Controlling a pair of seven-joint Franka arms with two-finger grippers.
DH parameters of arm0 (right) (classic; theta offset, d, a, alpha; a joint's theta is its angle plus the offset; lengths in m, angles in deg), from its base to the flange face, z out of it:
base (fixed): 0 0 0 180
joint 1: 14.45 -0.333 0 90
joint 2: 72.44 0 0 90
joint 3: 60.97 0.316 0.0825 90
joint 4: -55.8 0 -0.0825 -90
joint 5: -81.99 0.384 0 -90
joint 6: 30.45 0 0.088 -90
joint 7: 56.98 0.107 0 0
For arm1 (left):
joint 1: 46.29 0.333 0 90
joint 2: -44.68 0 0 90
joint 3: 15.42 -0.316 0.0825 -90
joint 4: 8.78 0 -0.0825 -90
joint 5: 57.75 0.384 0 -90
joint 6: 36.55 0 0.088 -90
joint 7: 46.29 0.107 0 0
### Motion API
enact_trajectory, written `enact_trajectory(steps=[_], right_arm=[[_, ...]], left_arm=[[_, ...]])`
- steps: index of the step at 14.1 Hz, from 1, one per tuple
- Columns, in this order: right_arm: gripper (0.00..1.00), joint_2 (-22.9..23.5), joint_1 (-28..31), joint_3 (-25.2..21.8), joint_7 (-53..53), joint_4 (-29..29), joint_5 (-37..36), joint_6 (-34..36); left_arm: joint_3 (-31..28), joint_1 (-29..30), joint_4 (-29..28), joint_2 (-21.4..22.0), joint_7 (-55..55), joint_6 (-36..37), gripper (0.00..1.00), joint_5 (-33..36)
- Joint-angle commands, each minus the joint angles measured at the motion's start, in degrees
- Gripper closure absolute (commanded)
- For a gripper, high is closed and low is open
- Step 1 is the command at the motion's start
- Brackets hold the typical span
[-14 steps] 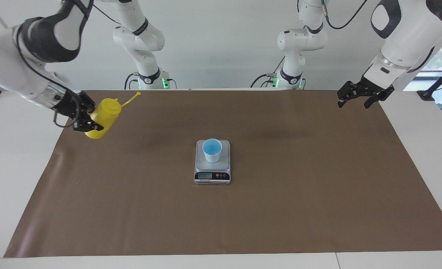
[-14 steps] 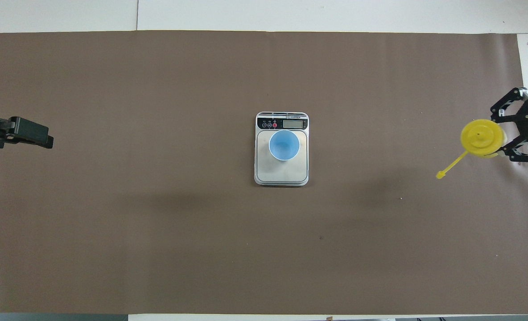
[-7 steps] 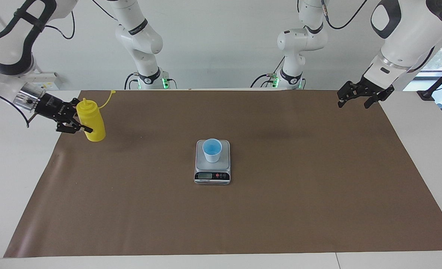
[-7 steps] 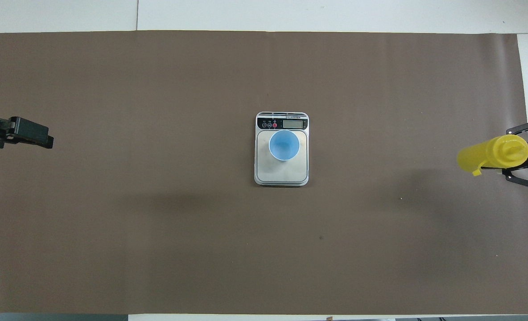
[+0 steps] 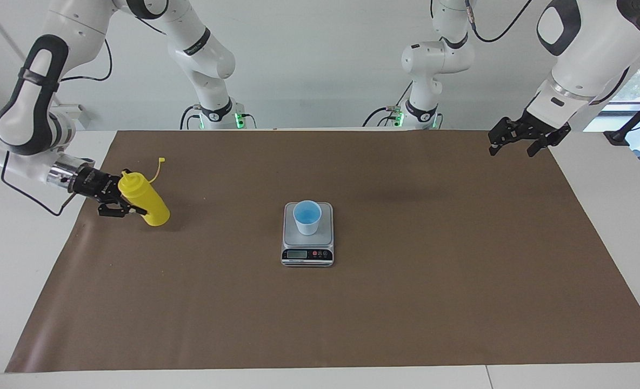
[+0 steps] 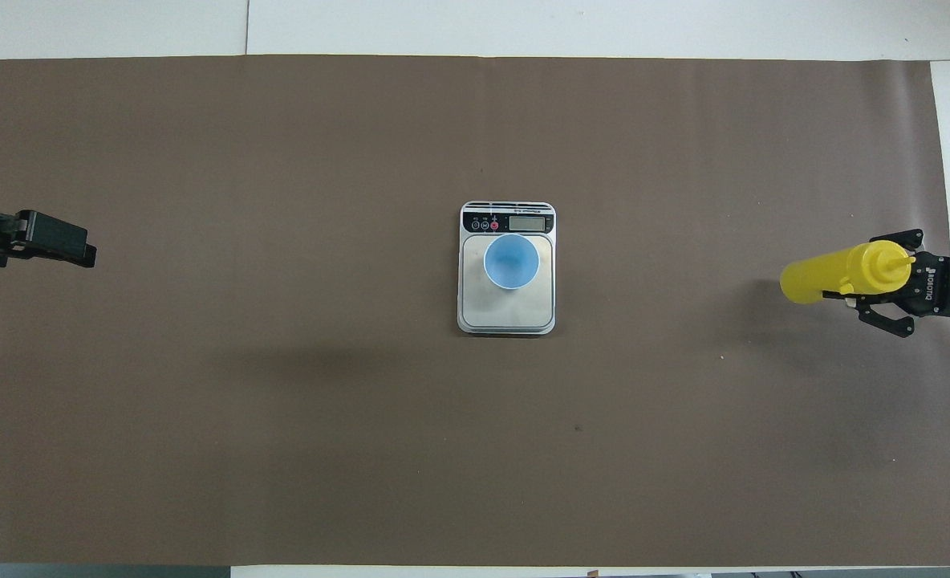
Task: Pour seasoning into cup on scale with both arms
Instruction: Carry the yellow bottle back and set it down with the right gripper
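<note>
Seasoning (image 5: 146, 200) sits clamped in right pincer (image 5: 127, 203).

Brown mat (image 5: 406, 302) covering white table (image 5: 22, 259)

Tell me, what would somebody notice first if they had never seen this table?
First, the bright yellow bottle, tilted in the right gripper at the right arm's end of the brown mat. Next, the little blue cup standing on the silver scale in the middle of the mat. The left gripper waits in the air over the mat's edge at the left arm's end.
</note>
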State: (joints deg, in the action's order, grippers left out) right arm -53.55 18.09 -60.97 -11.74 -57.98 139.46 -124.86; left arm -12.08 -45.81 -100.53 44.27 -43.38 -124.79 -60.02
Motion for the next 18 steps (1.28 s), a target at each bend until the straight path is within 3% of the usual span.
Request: enact_trajectory(steps=[1,5,8,16,17,18], right_arm=[[1.00,1.58,1.56,0.62,-2.34,1.02,1.59,1.78],[1.00,1.58,1.21,0.53,-6.82,-0.65,0.80,0.56],[1.00,1.05,-0.45,0.53,-7.62,-4.25,0.54,-5.06],[1.00,1.05,-1.69,0.53,-7.45,-4.52,0.19,-6.39],[0.73,1.05,-1.69,0.45,-7.45,-4.70,0.19,-6.48],[0.34,1.05,-1.69,0.53,-7.45,-4.61,0.19,-6.40]], left_arm=[[-0.08,0.40,-1.33,1.38,0.34,-0.10,0.00,-0.71],[-0.08,0.40,-1.33,1.38,0.43,-0.10,0.00,-0.71],[-0.08,0.40,-1.33,1.38,0.34,-0.10,0.00,-0.71],[-0.08,0.40,-1.33,1.38,0.34,-0.10,0.00,-0.71],[-0.08,0.40,-1.24,1.38,0.34,-0.10,0.00,-0.71],[-0.08,0.31,-1.33,1.38,0.34,-0.10,0.00,-0.71]])
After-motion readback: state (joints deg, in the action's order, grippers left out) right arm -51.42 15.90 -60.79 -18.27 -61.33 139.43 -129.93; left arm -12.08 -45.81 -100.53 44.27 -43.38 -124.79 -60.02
